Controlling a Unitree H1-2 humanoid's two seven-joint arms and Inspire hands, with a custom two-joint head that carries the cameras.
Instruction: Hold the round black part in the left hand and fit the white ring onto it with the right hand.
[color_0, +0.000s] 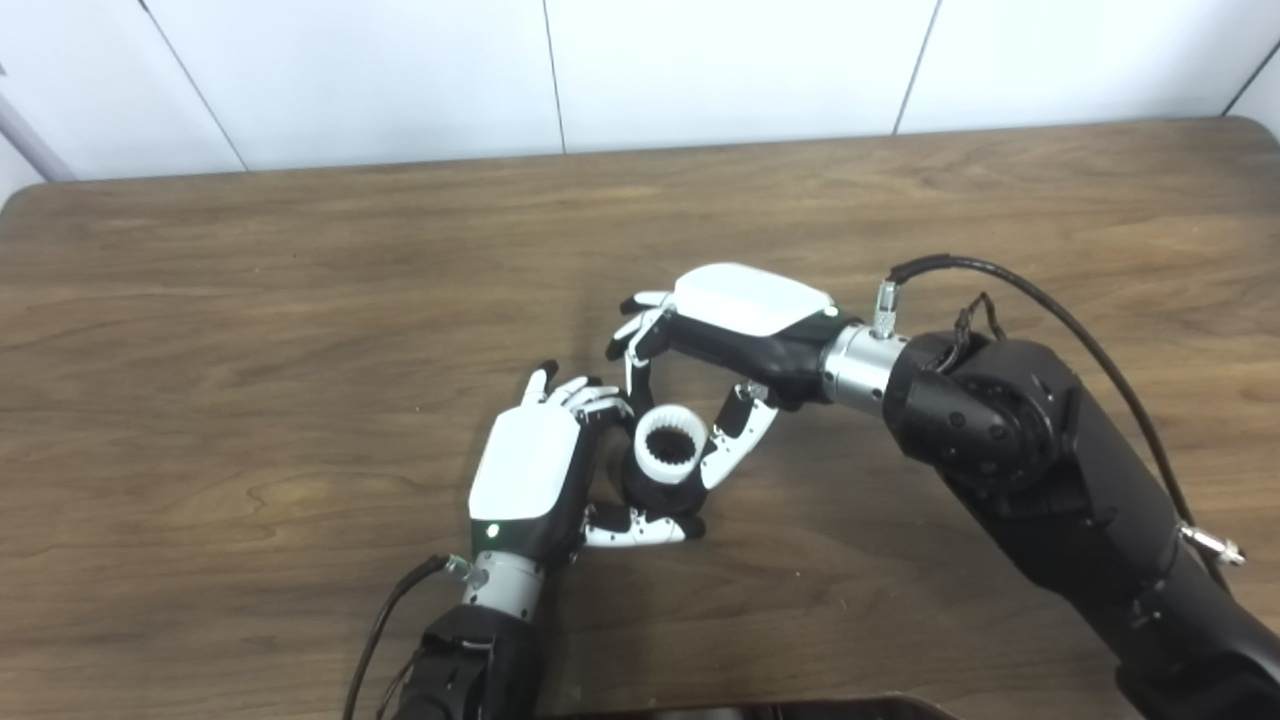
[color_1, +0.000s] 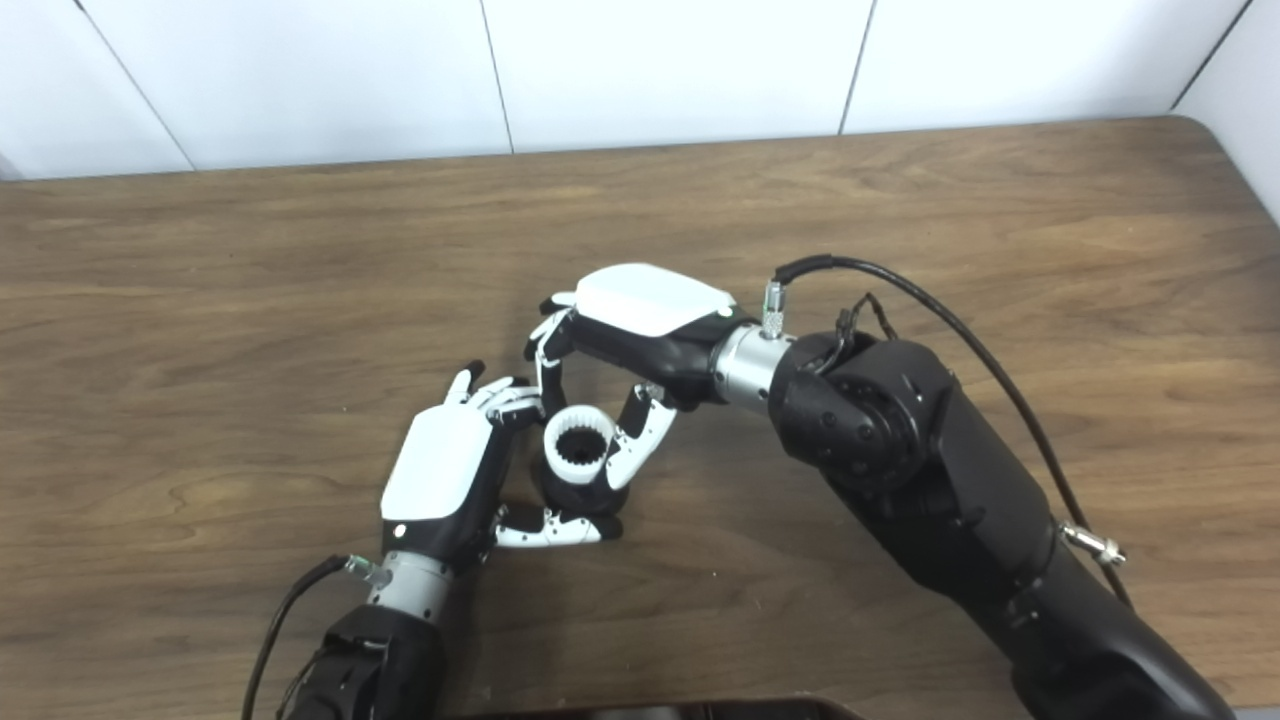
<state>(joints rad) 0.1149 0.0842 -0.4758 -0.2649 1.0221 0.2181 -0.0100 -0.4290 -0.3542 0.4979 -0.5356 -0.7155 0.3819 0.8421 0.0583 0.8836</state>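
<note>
White plastic, toothed along its inner wall, forms the white ring (color_0: 670, 446); its opening faces up toward the cameras, so its axis stands roughly upright with a slight tilt toward the near edge of the bench (color_0: 250, 300). The ring sits on top of the round black part (color_0: 655, 492), a dark, short cylindrical body of which only the lower side shows beneath the ring. How fully the ring is seated cannot be told.

The left robot hand (color_0: 535, 470), with a glossy white back shell and black palm, is clamped on the round black part: its fingers curl around the far side and its thumb crosses under the near side. The right robot hand (color_1: 625, 345), of the same white and black build, reaches in from the right with its fingers closed on the ring's rim, fingertips on the far side and thumb on the right side.

The bench is brown wood-grain laminate, matt, with rounded far corners. The assembly lies near the bench's middle, somewhat toward the near edge.
</note>
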